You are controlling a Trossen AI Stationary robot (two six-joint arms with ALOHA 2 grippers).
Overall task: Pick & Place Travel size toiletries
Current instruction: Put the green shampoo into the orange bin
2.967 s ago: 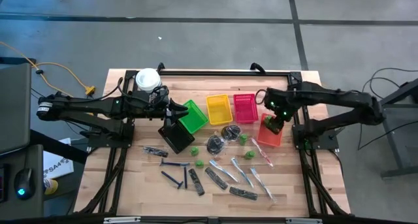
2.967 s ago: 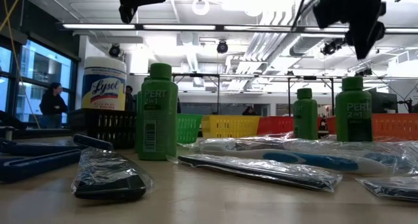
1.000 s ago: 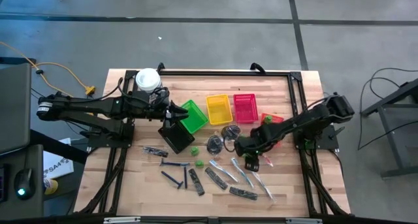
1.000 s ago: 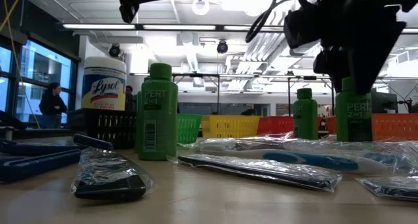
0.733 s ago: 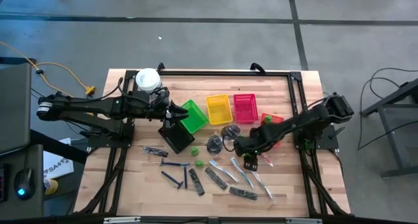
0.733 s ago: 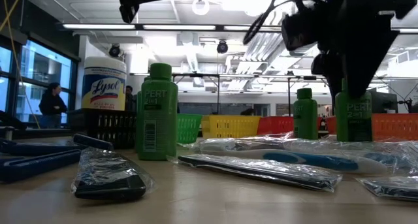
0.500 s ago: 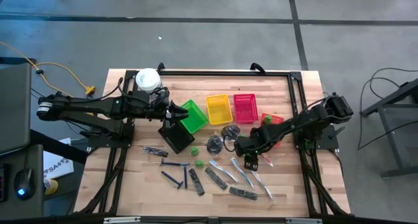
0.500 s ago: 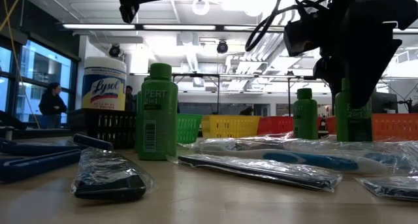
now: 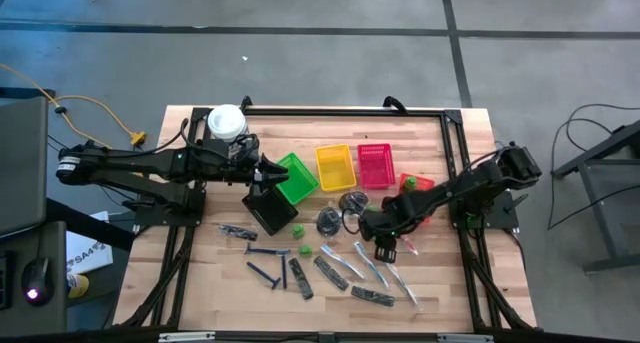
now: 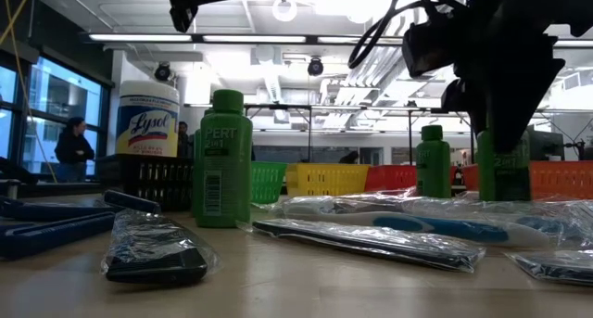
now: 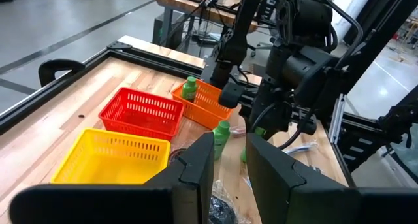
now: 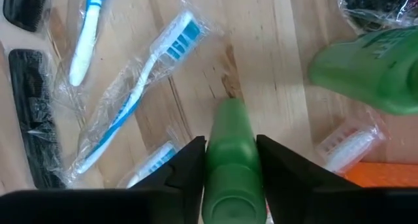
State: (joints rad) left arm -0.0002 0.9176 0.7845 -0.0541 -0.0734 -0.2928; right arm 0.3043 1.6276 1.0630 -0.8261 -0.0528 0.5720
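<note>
The right gripper has its jaws pressed against a green bottle standing on the tabletop among wrapped toothbrushes — a grip near the cap may let it tip or slip on lifting. The left gripper, jaws narrowly parted and empty, waits over the green basket.

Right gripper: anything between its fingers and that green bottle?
Nothing. In the right wrist view the right gripper has the green bottle directly between its fingers, both sides touching.
</note>
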